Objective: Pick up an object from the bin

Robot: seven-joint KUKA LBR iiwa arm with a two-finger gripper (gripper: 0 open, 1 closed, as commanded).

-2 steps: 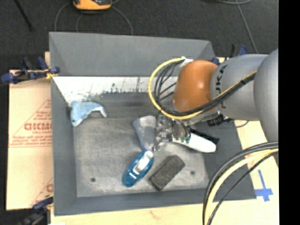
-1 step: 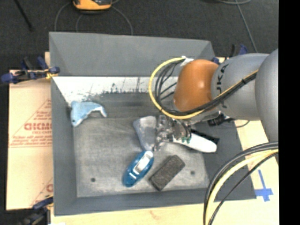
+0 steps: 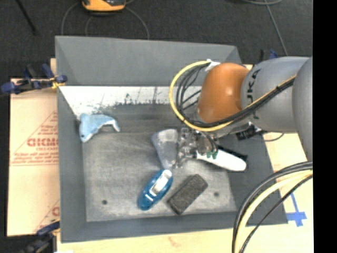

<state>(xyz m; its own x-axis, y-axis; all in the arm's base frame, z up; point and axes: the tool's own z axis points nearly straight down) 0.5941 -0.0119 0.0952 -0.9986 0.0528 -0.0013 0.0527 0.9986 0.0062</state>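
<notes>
The gripper (image 3: 185,147) is low near the middle of the bin (image 3: 71,157), at the right edge of a clear plastic piece (image 3: 164,143); I cannot tell whether it is wide or narrow. A white tool (image 3: 231,161) lies just right of it. In front are a blue-and-white bottle (image 3: 154,190) and a dark grey block (image 3: 187,193), with a pale blue toy dolphin well apart at the left.

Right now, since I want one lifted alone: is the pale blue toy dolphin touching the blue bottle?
Apart. The camera view shows bare bin floor between the toy dolphin at the back left and the bottle near the front.
</notes>
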